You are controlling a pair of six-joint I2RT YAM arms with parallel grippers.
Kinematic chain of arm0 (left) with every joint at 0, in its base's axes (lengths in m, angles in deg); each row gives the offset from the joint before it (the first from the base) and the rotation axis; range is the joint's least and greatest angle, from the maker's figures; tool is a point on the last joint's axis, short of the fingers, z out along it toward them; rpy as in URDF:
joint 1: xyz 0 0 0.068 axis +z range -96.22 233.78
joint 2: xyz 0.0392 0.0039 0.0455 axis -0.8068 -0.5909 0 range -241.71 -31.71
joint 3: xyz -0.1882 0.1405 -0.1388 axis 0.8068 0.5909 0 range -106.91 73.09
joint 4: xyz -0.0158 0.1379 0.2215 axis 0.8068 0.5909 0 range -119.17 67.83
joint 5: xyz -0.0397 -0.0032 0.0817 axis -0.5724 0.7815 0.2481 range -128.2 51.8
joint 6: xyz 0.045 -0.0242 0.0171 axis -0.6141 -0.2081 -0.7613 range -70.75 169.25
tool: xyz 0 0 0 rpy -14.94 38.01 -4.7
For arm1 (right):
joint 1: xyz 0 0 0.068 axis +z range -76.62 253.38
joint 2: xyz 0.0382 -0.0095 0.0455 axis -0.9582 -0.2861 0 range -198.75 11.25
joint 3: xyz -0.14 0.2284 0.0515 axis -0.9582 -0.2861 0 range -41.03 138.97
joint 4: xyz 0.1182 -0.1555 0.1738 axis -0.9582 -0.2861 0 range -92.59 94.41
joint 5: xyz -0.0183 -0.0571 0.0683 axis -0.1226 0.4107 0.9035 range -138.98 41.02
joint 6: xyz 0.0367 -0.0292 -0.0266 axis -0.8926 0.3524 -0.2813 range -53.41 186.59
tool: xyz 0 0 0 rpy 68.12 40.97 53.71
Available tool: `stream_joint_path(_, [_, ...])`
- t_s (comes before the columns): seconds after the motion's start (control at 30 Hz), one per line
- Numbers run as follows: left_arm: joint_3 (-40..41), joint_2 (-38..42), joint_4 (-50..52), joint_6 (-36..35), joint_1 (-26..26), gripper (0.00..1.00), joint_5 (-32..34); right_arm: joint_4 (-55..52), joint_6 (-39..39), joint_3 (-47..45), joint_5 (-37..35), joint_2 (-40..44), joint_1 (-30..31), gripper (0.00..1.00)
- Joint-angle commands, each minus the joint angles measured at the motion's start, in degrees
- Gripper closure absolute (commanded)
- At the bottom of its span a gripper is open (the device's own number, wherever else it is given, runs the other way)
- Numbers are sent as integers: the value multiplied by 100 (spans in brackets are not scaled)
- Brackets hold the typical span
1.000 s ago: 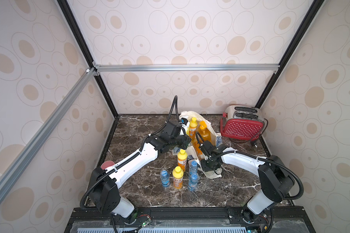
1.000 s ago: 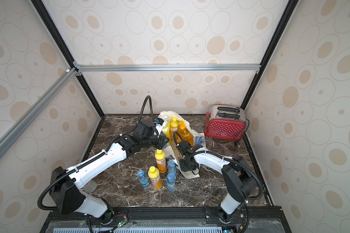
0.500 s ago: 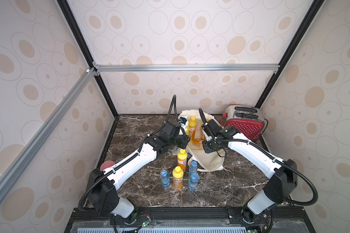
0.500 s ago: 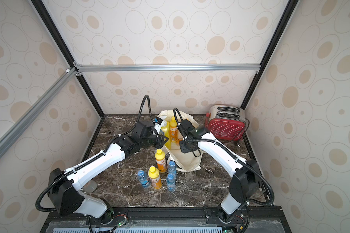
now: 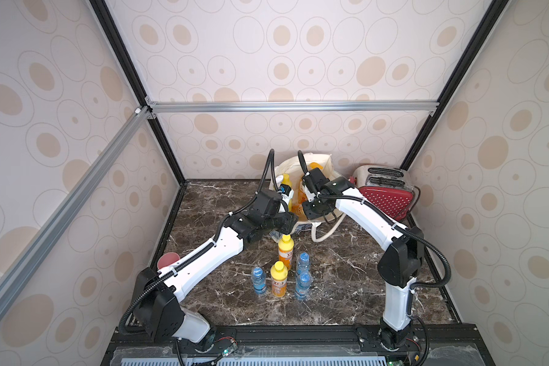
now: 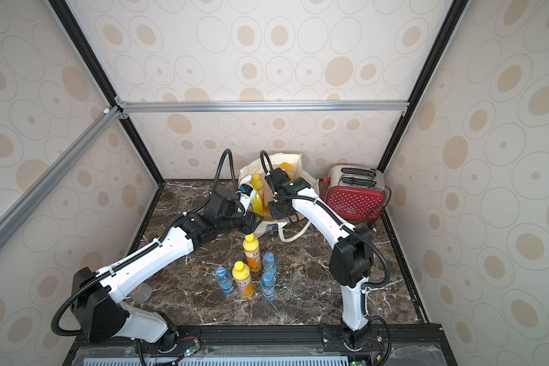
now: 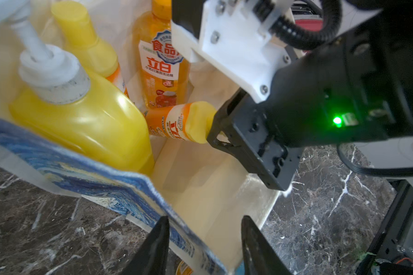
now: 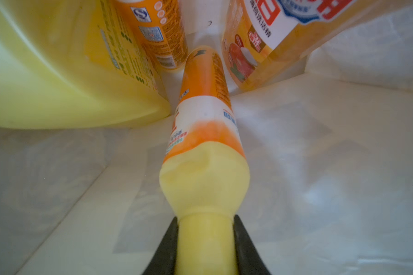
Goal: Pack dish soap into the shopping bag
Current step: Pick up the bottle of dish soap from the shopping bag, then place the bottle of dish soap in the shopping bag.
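The shopping bag (image 5: 322,158) stands open at the back of the table, with its blue print (image 7: 81,171) facing forward. Inside it are the big yellow pump bottle (image 7: 86,119), the amber bottle (image 7: 161,66) and a small yellow-capped bottle (image 7: 86,40). My right gripper (image 8: 205,219) reaches into the bag, shut on the yellow cap of another small dish soap bottle (image 8: 205,133) that tilts toward the bag's floor. My left gripper (image 7: 204,220) is open, its fingers astride the bag's front rim. Two more small dish soap bottles (image 5: 286,252) (image 5: 279,279) stand on the table in front.
Three blue-capped water bottles (image 5: 258,280) (image 5: 304,261) (image 5: 301,285) stand around the small soap bottles. A red toaster (image 5: 384,196) sits to the right of the bag. A white rope handle (image 5: 324,231) hangs over the bag's front. A red round object (image 5: 168,260) lies at the table's left edge.
My right gripper rose and moved back with the small bottle inside the bag as the bag came upright. The left gripper's jaws widened at the bag's rim.
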Motion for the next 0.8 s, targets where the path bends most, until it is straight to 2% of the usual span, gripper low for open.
stream_joint_path(0.0, [-83,-8,237,-94,-31,47,265,571,120,361,256,73,26,100])
stream_joint_path(0.1, [-82,111,267,-100,-31,39,614,676,90,475,264,32,33,100])
stream_joint_path(0.27, [-12,480,225,-14,109,17,1369,643,91,1081,283,-199,15,100])
stream_joint_path(0.47, [-120,802,-50,207,863,2,1267,427,70,2185,494,-753,-67,100])
stream_joint_path(0.63, [-759,371,-26,66,1201,1,1073,566,-63,2640,765,-1139,-146,100])
stream_joint_path(0.77, [-1101,-35,-329,68,1507,1,564,753,-236,2918,1076,-1396,-221,100])
